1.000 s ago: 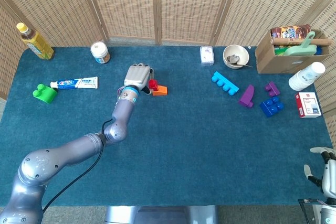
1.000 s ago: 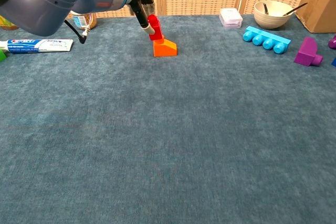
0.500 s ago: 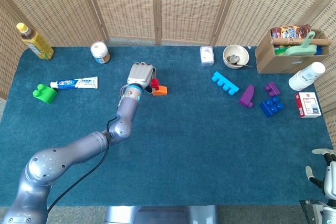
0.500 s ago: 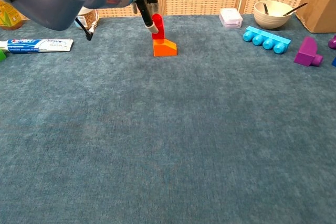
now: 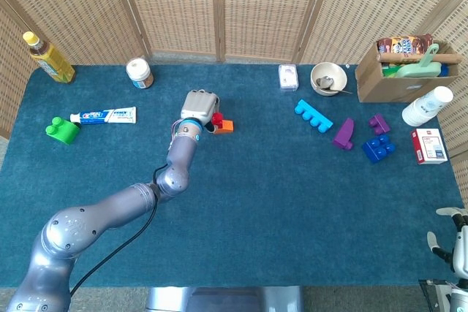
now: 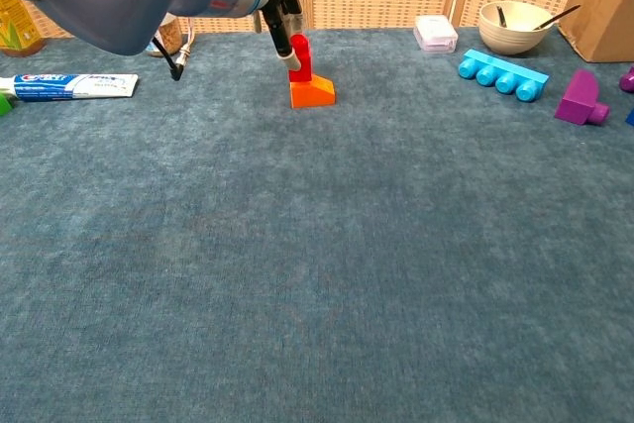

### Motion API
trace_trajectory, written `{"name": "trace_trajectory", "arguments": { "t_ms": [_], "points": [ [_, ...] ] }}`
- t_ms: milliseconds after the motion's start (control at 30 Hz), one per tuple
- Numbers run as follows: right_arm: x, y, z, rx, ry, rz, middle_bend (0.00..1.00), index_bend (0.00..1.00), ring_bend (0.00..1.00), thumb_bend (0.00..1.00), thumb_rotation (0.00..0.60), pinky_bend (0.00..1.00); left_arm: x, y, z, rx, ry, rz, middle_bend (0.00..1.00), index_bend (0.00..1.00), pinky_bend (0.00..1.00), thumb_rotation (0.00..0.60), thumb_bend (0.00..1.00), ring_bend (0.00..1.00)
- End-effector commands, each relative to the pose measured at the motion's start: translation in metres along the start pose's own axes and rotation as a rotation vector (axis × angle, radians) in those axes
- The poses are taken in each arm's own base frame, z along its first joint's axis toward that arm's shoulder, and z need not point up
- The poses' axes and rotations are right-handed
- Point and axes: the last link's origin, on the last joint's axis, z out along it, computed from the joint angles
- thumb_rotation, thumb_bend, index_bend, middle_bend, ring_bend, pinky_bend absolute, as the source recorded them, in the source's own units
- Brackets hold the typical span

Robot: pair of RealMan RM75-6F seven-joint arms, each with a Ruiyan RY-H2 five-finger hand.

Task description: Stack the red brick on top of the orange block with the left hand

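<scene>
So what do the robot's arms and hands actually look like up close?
The left arm is smooth, rounded silver-grey metal with bulging joints and a black cable looping along it. A blue ring marks the wrist, and the left hand is pale grey with dark fingers. Only a bit of the pale right hand shows at the frame's corner.

Small red brick (image 6: 300, 53) upright on the orange block's (image 6: 313, 94) raised rear step — sloped wedge, on blue cloth.

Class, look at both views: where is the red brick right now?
The red brick stands upright on the orange block, held by the left hand, left of the table's middle, toward the back, right of the toothpaste.
</scene>
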Motion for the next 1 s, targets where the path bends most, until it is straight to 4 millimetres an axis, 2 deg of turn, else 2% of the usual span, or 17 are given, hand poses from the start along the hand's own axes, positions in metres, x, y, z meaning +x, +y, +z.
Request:
{"name": "trace_trajectory", "arguments": {
  "t_ms": [33, 667, 1000],
  "points": [
    [-0.001, 0.0, 0.0, -0.001, -0.002, 0.0, 0.36, 0.37, 0.23, 0.27, 0.6, 0.22, -0.001, -0.002, 0.0, 0.005, -0.006, -0.001, 0.3, 0.54, 0.21, 0.567, 0.36, 0.21],
    [0.0, 0.0, 0.0, 0.0, -0.003, 0.008, 0.36, 0.37, 0.23, 0.27, 0.6, 0.22, -0.012, -0.014, 0.002, 0.012, -0.01, -0.005, 0.3, 0.53, 0.21, 0.571, 0.35, 0.21],
    [0.0, -0.002, 0.0, 0.002, -0.003, 0.008, 0.36, 0.36, 0.23, 0.27, 0.6, 0.22, -0.005, -0.017, -0.002, -0.012, 0.004, -0.028, 0.27, 0.33, 0.2, 0.565, 0.35, 0.19]
  ]
}}
